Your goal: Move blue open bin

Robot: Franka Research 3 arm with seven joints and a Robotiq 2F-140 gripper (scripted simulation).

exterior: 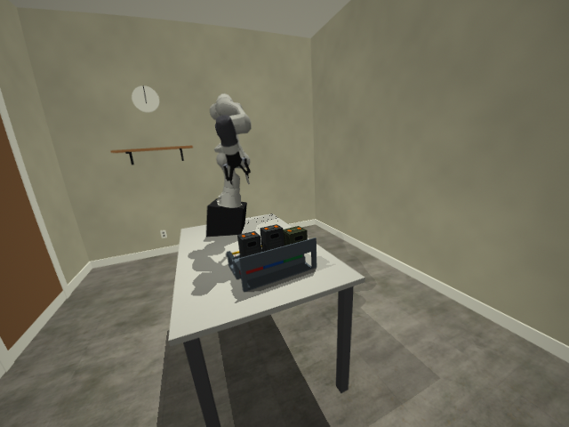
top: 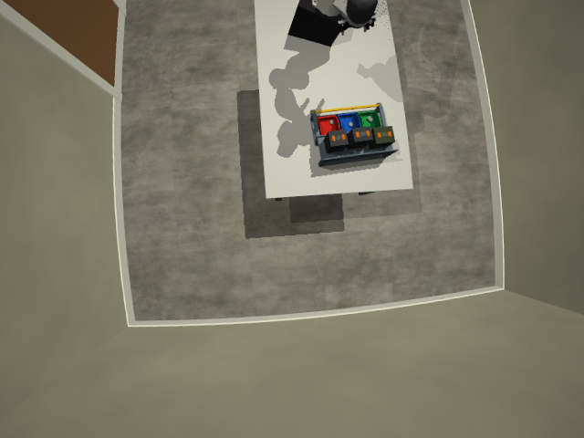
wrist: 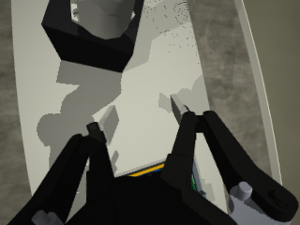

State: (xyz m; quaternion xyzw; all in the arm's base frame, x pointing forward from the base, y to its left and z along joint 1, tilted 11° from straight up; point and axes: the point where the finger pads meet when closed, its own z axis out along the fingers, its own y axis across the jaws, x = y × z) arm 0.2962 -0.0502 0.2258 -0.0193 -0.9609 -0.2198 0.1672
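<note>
The blue open bin (top: 346,118) stands on the lower front level of the grey shelf (top: 383,116) (exterior: 281,253), with a small grey part in it. The red bin (top: 325,124) and the green bin (top: 365,116) stand on either side of it, each with a small part. All three bins look level, open fronts towards the yellow bar. My gripper (exterior: 239,180) (wrist: 143,108) is open, with nothing between its fingers. It is high above the table top (top: 287,179) (exterior: 206,312), well away from the shelf on the robot's side. The blue bin shows as a blue band in the exterior view.
Three dark boxes with orange marks (top: 338,138) (top: 362,135) (top: 384,135) stand behind and above the bins. The yellow bar (top: 346,109) (wrist: 147,170) crosses the shelf's front. The black robot base (top: 313,28) (exterior: 225,221) (wrist: 89,44) stands at the table's far end.
</note>
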